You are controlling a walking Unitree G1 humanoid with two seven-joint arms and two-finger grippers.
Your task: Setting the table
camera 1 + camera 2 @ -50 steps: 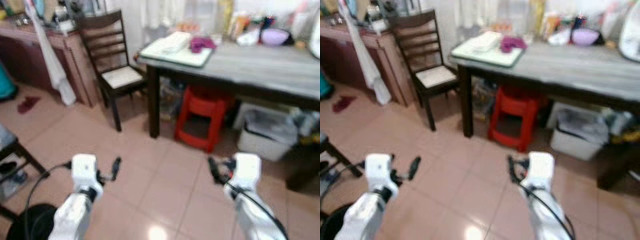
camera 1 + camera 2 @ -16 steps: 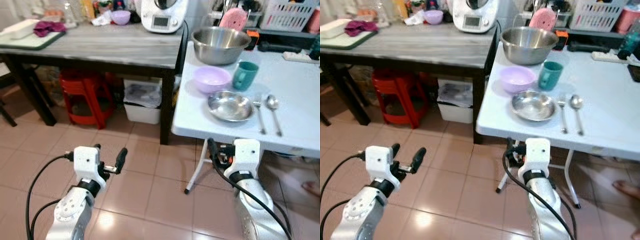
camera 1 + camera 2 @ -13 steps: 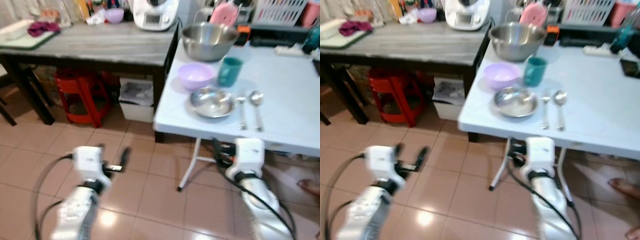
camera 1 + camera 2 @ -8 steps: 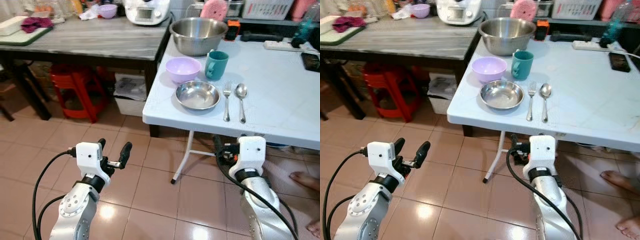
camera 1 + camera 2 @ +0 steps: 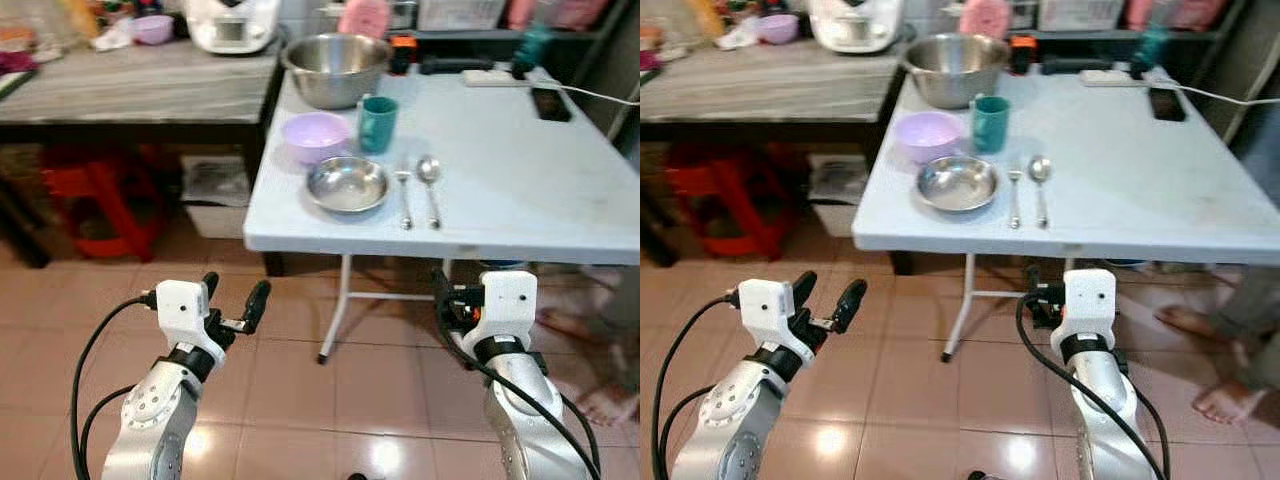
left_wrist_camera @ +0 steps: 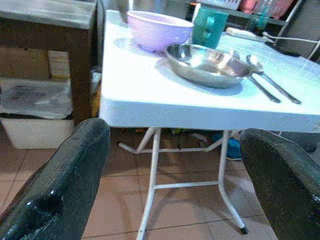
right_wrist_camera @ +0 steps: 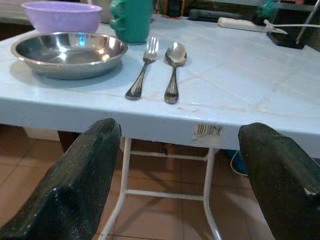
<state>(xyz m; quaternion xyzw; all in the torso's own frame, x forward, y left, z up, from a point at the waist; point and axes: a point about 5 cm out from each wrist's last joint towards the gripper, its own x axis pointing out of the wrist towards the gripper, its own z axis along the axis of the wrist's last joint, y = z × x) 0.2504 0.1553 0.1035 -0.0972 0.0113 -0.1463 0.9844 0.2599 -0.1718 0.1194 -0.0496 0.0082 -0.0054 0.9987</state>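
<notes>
Round steel plate [image 5: 347, 185] beside fork [image 5: 404, 192].

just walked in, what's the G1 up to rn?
It stands facing a white folding table, holding nothing. The left gripper and right gripper are both open, low in front of the table's near edge. Laid out on the table: a steel plate, a fork and spoon beside it, a purple bowl, a teal mug and a large steel mixing bowl behind. A person's bare feet are on the right.
</notes>
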